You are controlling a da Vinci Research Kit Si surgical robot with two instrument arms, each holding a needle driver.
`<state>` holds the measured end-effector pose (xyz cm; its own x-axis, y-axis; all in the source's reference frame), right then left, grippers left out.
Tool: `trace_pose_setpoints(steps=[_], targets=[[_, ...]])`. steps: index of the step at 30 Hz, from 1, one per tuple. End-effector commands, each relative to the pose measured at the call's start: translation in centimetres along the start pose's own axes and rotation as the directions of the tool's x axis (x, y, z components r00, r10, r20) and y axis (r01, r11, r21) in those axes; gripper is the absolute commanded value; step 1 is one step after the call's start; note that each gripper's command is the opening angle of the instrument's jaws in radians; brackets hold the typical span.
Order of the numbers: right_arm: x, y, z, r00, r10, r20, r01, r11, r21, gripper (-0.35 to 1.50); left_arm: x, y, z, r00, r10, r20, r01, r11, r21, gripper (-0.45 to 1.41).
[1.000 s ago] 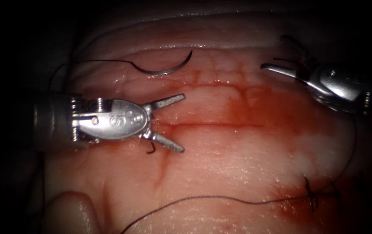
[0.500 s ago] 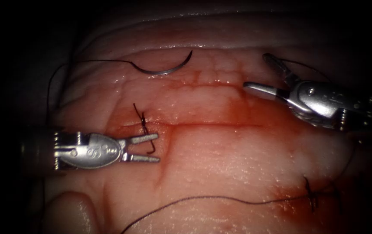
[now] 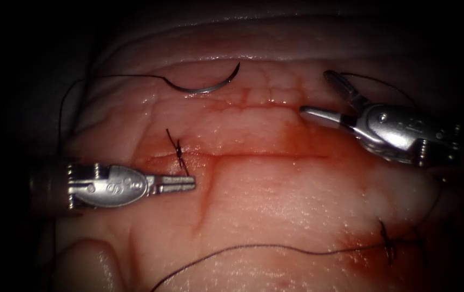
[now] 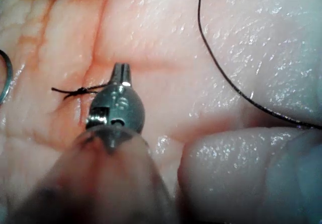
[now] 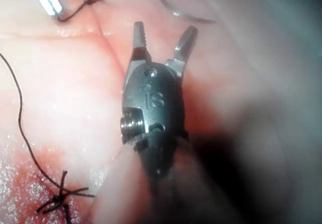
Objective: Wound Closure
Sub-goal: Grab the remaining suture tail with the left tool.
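The curved needle [image 3: 205,86] lies free on the tissue [image 3: 297,200], beyond the left part of the cut [image 3: 264,156], not in the tissue and held by neither tool. Its thread [image 3: 113,76] trails off to the left. A knotted stitch [image 3: 178,153] sits at the cut's left end. My left tool [image 3: 189,184] is shut on that stitch's short thread tail; the left wrist view shows the closed jaws [image 4: 121,71] beside the knot [image 4: 75,90]. My right tool [image 3: 317,95] hovers open over the cut's right end, holding nothing, with its jaws [image 5: 163,35] spread.
A second knotted stitch [image 3: 389,246] sits at the lower right in red fluid, with a long thread [image 3: 253,247] running left from it across the near tissue. A rounded fold of tissue [image 3: 88,265] bulges at the lower left.
The left tool dropped from over the cut to the stitch's tail and shut on it. The right tool moved left and down, toward the cut, still open. The needle stayed put.
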<state>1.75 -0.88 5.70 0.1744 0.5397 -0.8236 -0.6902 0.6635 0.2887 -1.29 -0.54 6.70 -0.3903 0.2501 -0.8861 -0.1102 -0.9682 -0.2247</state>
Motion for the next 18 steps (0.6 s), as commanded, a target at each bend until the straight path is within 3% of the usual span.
trace_pose_setpoints(steps=[1, 3, 5, 11, 14, 18], targets=[[-0.08, -0.11, 0.08, 1.0, -0.003, 0.006, 0.003, 1.0, 0.005, 1.06, -0.03, 0.02, 0.02, 1.0, 0.0, -0.008, 0.0, 1.0, -0.013, -0.45], [-0.12, -0.18, 0.09, 0.999, -0.004, 0.036, 0.003, 1.0, 0.019, 1.01, 0.0, -0.01, -0.03, 1.0, -0.003, -0.011, 0.003, 1.0, -0.02, -0.45], [-0.24, -0.33, 0.15, 0.999, -0.02, 0.049, 0.015, 0.995, 0.097, 0.91, 0.05, -0.06, -0.15, 1.0, -0.011, -0.009, 0.011, 1.0, -0.024, -0.45], [-0.45, -0.67, 0.32, 0.992, -0.088, 0.089, 0.068, 0.977, 0.201, 1.16, 0.15, -0.18, -0.3, 1.0, -0.005, 0.005, 0.005, 1.0, -0.011, -0.45], [-0.52, -0.87, 0.47, 0.983, -0.154, 0.101, 0.124, 0.96, 0.252, 1.1, 0.2, -0.25, -0.38, 1.0, -0.005, -0.006, 0.005, 1.0, 0.008, -0.45], [-0.52, -1.08, 0.69, 0.968, -0.239, 0.074, 0.216, 0.948, 0.234, 1.13, 0.21, -0.3, -0.43, 1.0, -0.005, -0.014, 0.006, 1.0, 0.017, -0.45]])
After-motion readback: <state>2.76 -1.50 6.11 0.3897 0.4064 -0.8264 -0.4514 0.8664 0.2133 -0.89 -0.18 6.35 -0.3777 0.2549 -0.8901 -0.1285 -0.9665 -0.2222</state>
